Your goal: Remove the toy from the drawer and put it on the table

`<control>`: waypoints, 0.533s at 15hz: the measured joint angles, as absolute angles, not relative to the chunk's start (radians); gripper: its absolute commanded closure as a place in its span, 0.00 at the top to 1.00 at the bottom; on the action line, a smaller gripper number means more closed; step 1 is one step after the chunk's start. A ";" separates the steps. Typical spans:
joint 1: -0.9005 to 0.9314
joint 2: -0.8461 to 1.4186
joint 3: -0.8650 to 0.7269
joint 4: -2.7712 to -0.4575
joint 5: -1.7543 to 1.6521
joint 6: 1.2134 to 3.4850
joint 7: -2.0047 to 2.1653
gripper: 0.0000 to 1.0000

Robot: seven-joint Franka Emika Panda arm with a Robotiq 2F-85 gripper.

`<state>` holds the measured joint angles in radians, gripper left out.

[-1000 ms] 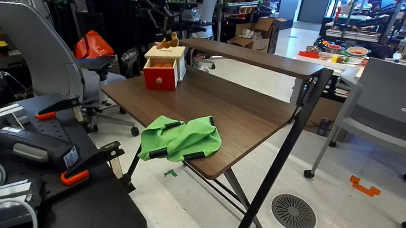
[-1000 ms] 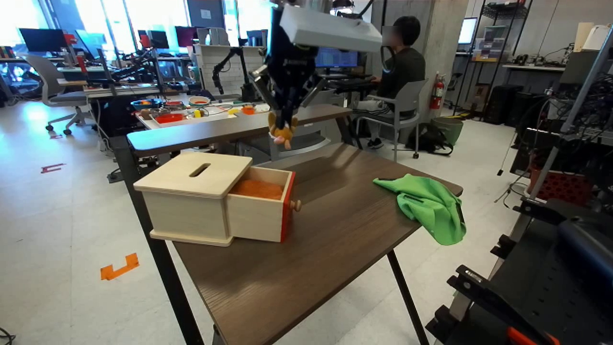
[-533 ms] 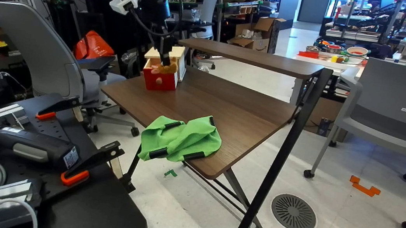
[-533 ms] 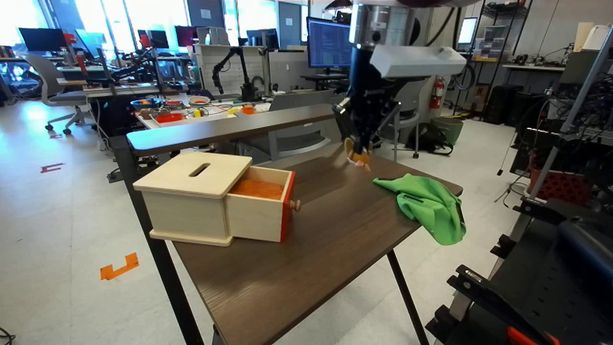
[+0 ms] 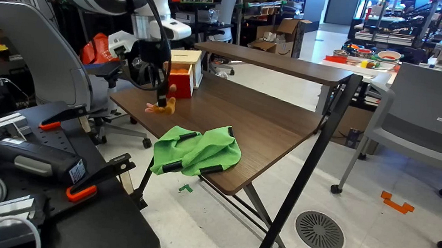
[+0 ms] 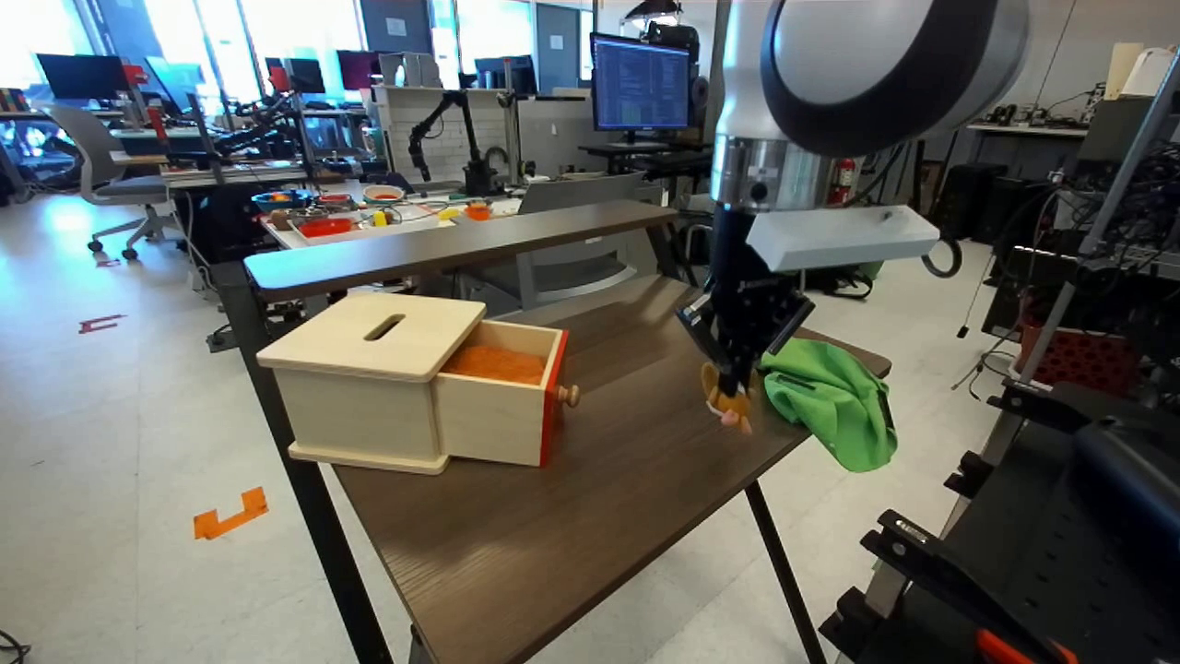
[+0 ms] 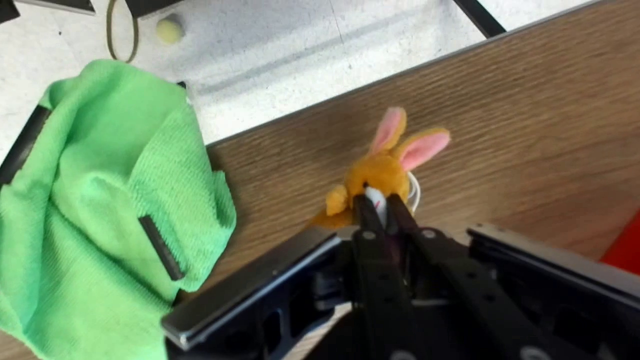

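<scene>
toy [image 7: 376, 172] was pinched at the face by your gripper [image 7: 380, 202], out in front of the open drawer [image 6: 489, 417], presumably so you could set it on the table [image 6: 590, 516] without catching that drawer.

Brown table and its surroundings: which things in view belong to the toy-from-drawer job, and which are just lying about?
For the job: toy rabbit, held by the claw; open drawer; wooden box; brown table.

Just lying about: green cloth; orange bag; cardboard box; grey chair.
</scene>
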<state>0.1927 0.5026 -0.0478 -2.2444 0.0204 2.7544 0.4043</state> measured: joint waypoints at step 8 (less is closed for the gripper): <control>0.196 0.587 -0.045 -2.220 0.078 2.830 0.446 0.63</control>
